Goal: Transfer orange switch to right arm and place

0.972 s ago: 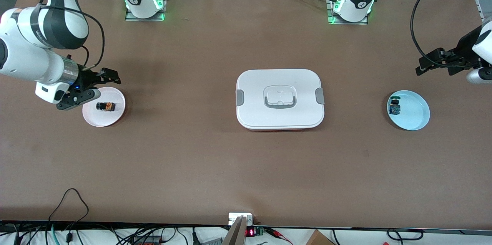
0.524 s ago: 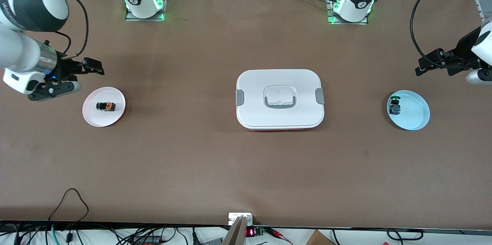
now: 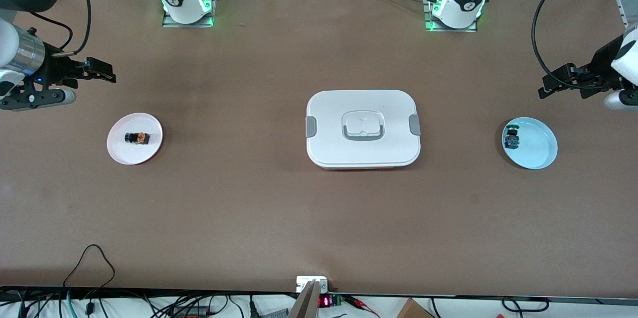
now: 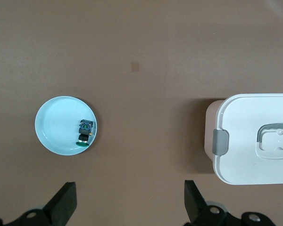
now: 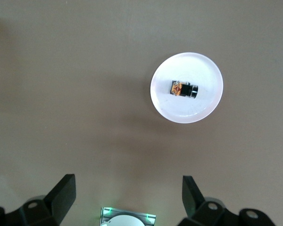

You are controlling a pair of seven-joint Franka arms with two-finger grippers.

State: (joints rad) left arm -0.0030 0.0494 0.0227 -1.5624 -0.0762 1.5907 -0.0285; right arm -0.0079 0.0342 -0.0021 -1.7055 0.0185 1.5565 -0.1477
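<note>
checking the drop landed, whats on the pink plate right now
The orange switch lies on its side on the pink plate, nothing else with it. The patch of plate under the switch is covered. Neither gripper is over the plate.

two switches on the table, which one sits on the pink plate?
The orange switch, orange-tan body with a black head, lying on the pink plate toward the right arm's end. The other switch has a blue body and sits on the light blue plate.
</note>
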